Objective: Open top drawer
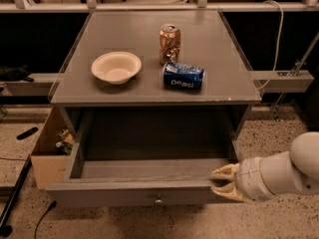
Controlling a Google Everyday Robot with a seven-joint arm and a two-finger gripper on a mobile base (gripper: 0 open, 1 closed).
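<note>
The top drawer (124,195) of the grey cabinet is pulled far out. Its deep grey box is empty, and a small round knob (158,200) sits in the middle of the wide front panel. My gripper (223,183) comes in from the lower right on a white arm. Its two cream fingers are closed, one inside the drawer and one in front, either side of the right end of the front panel's top edge.
On the cabinet top (219,44) are a white bowl (116,66), an upright brown can (169,44) and a blue Pepsi can (183,75) on its side. A cardboard box (47,151) stands on the floor at the left. A shelf bracket (284,81) sticks out at the right.
</note>
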